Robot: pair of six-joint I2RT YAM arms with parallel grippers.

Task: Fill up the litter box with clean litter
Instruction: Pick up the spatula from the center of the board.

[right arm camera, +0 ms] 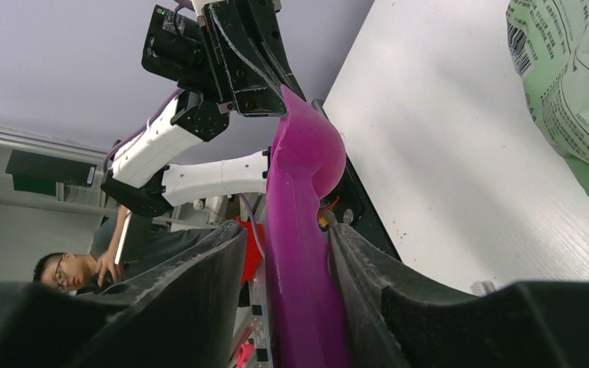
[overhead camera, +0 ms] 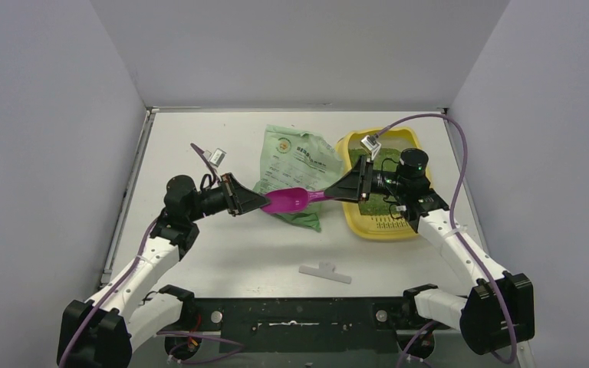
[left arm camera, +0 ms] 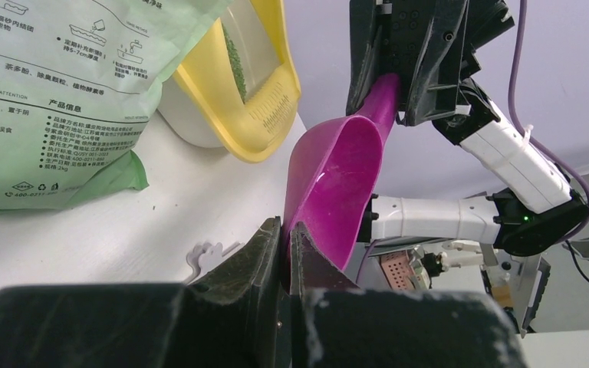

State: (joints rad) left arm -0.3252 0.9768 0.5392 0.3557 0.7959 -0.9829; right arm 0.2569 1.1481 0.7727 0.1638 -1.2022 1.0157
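Plainly, the filling is only partly done: the litter box (overhead camera: pixel 387 230) lies on the table at my right, behind my right wrist. It already holds some clean litter (overhead camera: pixel 384 162), in a continuous green layer over the floor. The magenta scoop (left arm camera: pixel 337 180) is in the air between my arms, over the near corner of the green bag (overhead camera: pixel 295 157). My left gripper (left arm camera: pixel 285 230) is pinched tight on the bowl's rim. The left wrist view shows what the overhead cannot: the bowl is bare and glossy, carrying no granules. My right gripper (right arm camera: pixel 287 230) brackets the handle, but that wrist view shows a sliver of background beside one finger, so I cannot tell whether it clamps. More scooping looks necessary.
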